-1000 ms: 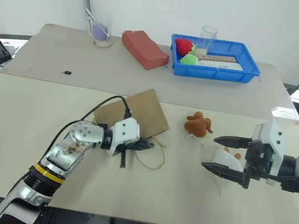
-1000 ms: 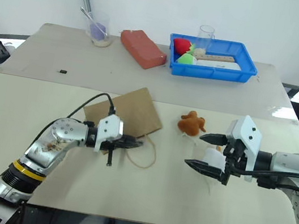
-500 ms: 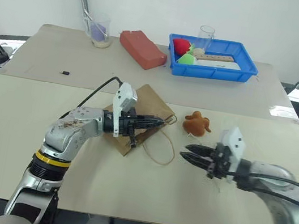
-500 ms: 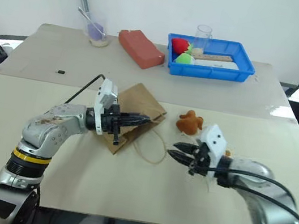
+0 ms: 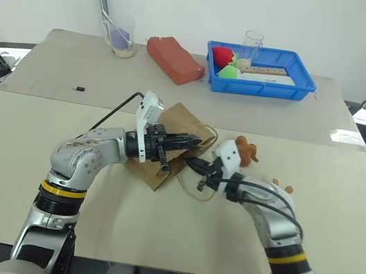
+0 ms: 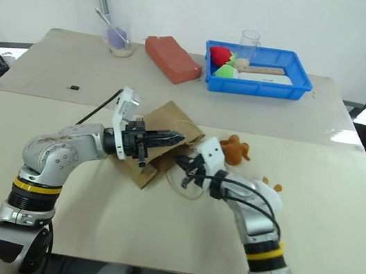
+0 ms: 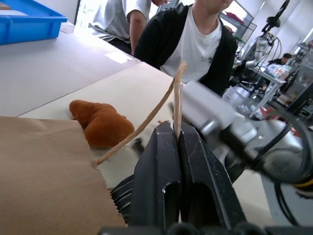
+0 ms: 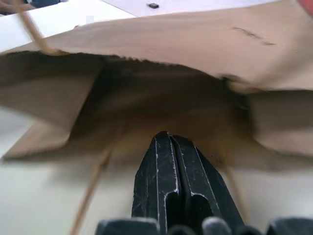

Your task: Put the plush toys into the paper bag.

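Observation:
The brown paper bag [image 5: 167, 129] lies on the table with its mouth toward my right arm. My left gripper [image 5: 194, 140] is shut on the bag's upper twine handle [image 7: 174, 93], holding the mouth up. My right gripper [image 5: 193, 164] is shut just in front of the open mouth [image 8: 166, 98], with nothing seen between its fingers. The lower twine loop [image 5: 200, 188] lies on the table under it. The orange-brown plush toy [image 5: 243, 150] sits on the table right of the bag. The white plush toy [image 6: 270, 187] peeks out behind my right forearm.
At the back stand a blue bin [image 5: 304, 87] holding red and green round toys, a glass [image 5: 253, 47], a red-orange block [image 5: 176, 60] and a cup [image 5: 121, 37]. A small black item [image 5: 82, 88] lies far left. A seated person [image 7: 195, 44] shows beyond the table.
My right gripper shut and swung left, away from the white toy, to the bag's mouth. My left gripper rose and rolled, lifting the handle and opening the bag.

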